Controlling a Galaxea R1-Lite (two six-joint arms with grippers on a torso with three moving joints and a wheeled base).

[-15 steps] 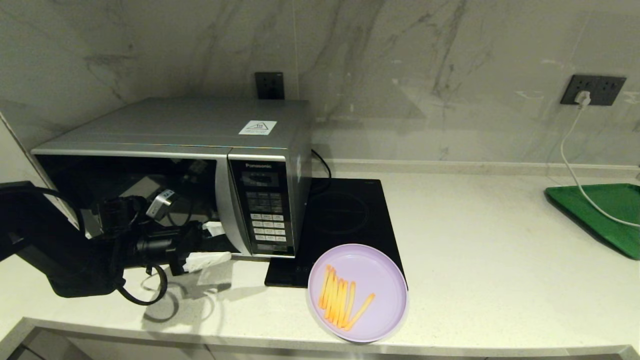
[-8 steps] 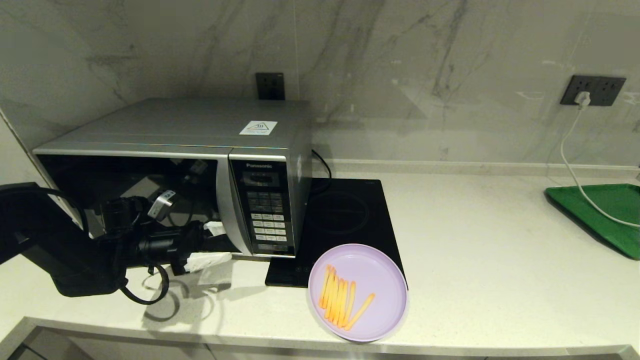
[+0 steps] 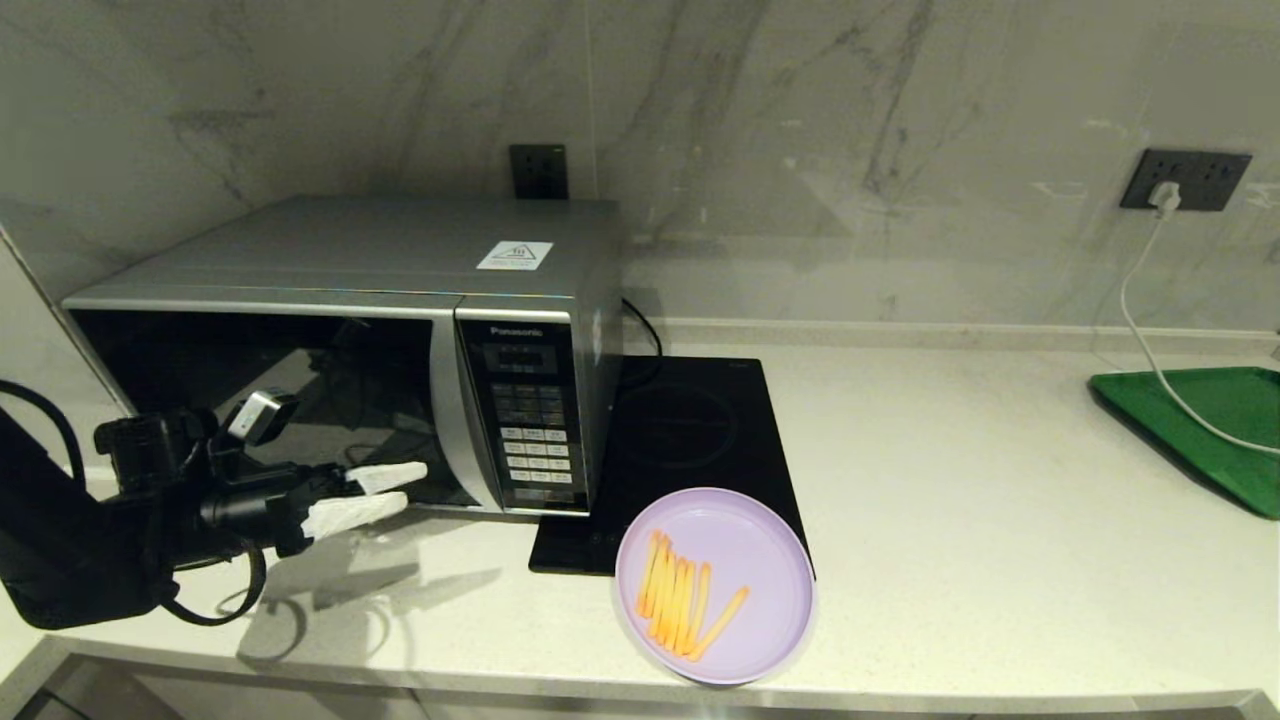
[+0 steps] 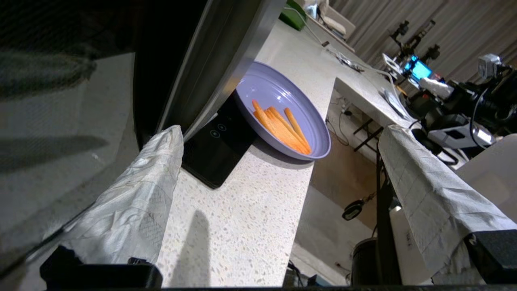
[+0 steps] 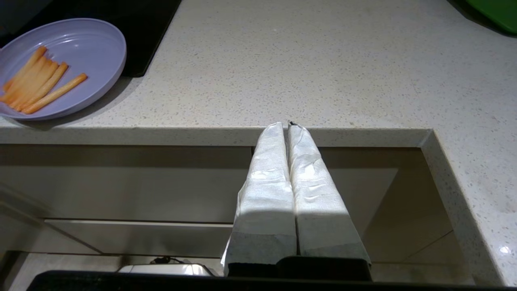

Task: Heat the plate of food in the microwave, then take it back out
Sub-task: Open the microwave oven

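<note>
The microwave (image 3: 370, 350) stands at the far left of the pale speckled countertop (image 3: 1000, 520) with its dark glass door shut; the curved silver handle strip (image 3: 452, 410) runs down between the door and the black keypad panel (image 3: 530, 420). The left gripper (image 3: 375, 493) hovers low over the counter in front of the door's lower right part, just left of the handle strip, its two white-wrapped fingers (image 3: 385, 477) spread apart and holding nothing. In the left wrist view one finger (image 4: 137, 210) lies close by the door's edge, though contact cannot be made out, while the other stands well clear.

The plate of food (image 3: 716, 584) sits at the near edge of the counter, right of the microwave, its far rim overlapping the near right corner of the flat black cooktop (image 3: 690, 440). A row of orange-yellow fries (image 3: 685, 605) lies on its left half.

The right gripper (image 5: 287, 126) shows only in its own wrist view, below the counter's near edge and to the right of the plate, with its wrapped fingers pressed together on nothing. A green tray (image 3: 1215, 425) rests at the far right of the counter, a white cable (image 3: 1145, 330) trailing onto it from a wall socket (image 3: 1185, 180).
</note>
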